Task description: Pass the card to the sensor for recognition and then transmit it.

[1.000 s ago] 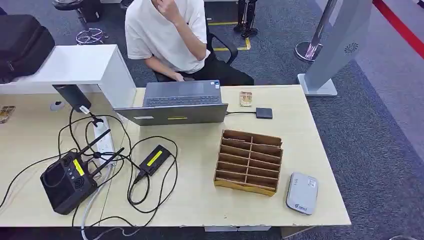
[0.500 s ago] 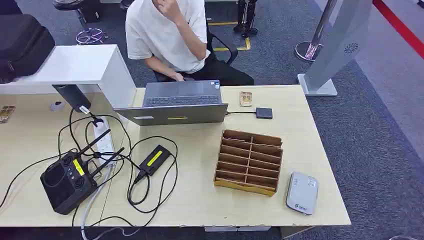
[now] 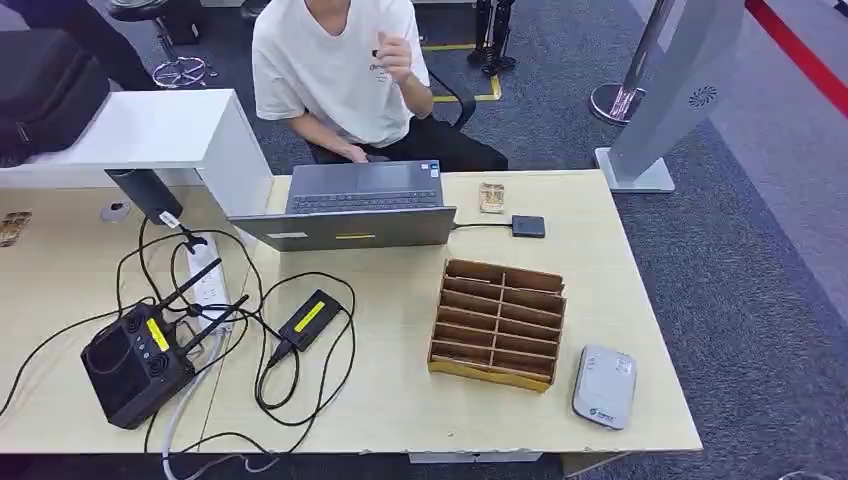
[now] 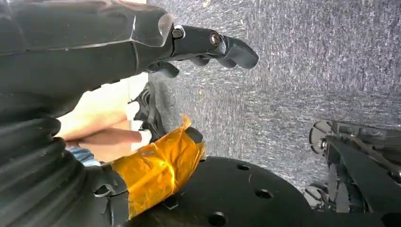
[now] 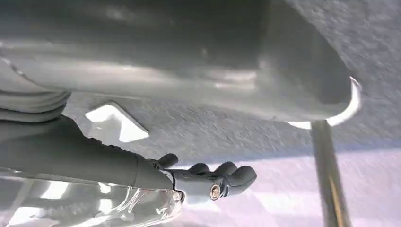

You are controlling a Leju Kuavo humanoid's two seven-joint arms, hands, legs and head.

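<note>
Standing near the right end of the pale wooden table [image 3: 380, 400], the brown slotted card rack [image 3: 498, 322] serves as the landmark here. Just to its right, at the table's near corner, lies the grey card sensor [image 3: 604, 386]. Beyond the rack, toward the far edge, a small patterned card [image 3: 491, 197] rests just beside a dark adapter [image 3: 528, 226] wired to the open laptop [image 3: 360, 205], where a person in a white shirt [image 3: 335, 65] sits. Well to the rack's left are a black remote controller [image 3: 135, 363] and a tangle of cables [image 3: 270, 340]. The left hand [image 4: 189, 45] hangs over grey carpet with fingers apart, holding nothing; the right hand [image 5: 208, 177] likewise grips nothing, its fingers loosely extended.
</note>
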